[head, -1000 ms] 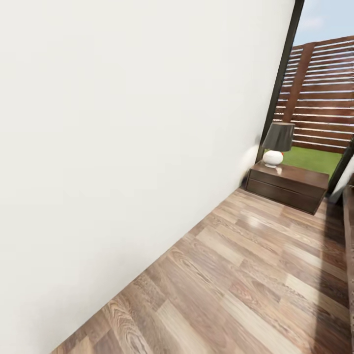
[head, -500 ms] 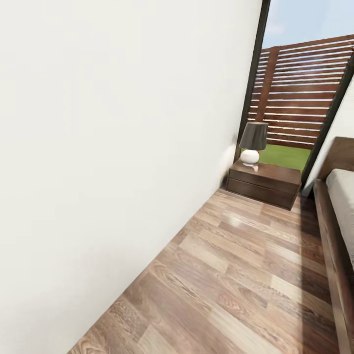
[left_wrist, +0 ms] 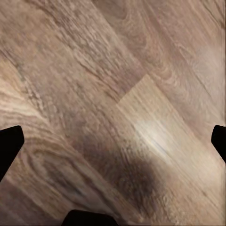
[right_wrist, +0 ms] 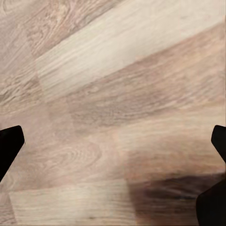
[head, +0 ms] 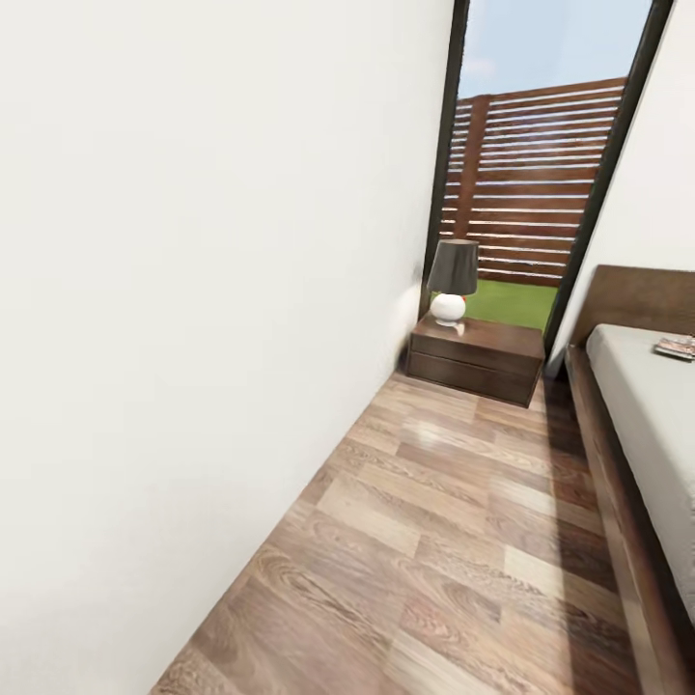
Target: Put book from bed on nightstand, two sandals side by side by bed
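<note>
In the head view the bed (head: pixel 645 425) with its dark wood frame and off-white mattress runs along the right edge. The book (head: pixel 676 346) lies flat on the mattress near the headboard. A dark brown nightstand (head: pixel 477 358) stands in the far corner by the window, left of the bed. The sandals are out of view. Both wrist views look down on bare wood floor. My left gripper (left_wrist: pixel 113 141) is open, its dark fingertips (left_wrist: pixel 8 143) at the picture's two sides. My right gripper (right_wrist: pixel 113 141) is open in the same way, with nothing between its fingertips (right_wrist: pixel 9 141).
A lamp (head: pixel 452 280) with a dark shade and white round base stands on the nightstand's left part. A plain white wall (head: pixel 193 290) runs close along the left. A strip of wood-plank floor (head: pixel 454 541) lies between wall and bed. A tall black-framed window (head: pixel 541 193) shows fence and grass.
The camera has turned right: the nightstand and lamp have slid left in the picture, and the bed and the book have come into view at the right.
</note>
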You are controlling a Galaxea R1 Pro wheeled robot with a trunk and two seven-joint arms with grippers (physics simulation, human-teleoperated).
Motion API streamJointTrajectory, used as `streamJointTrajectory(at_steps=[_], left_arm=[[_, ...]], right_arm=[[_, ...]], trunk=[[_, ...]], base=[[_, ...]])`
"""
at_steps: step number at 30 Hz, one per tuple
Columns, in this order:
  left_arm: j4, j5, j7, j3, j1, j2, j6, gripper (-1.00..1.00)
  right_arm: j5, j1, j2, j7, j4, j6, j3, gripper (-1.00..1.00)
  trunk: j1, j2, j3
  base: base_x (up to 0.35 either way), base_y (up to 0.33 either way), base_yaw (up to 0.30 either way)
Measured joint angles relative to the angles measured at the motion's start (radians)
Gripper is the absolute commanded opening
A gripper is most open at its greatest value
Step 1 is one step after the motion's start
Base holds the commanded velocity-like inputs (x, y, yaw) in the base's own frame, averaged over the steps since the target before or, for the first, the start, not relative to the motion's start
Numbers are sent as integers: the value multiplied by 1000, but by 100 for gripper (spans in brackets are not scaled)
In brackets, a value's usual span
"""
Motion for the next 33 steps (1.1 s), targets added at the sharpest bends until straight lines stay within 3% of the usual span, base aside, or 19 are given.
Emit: streamJointTrajectory(at_steps=[33], left_arm=[[0,0,0,0,0,0,0,100]], right_arm=[[0,0,0,0,0,0,0,100]], trunk=[[0,0,0]], base=[[295,0,-272]])
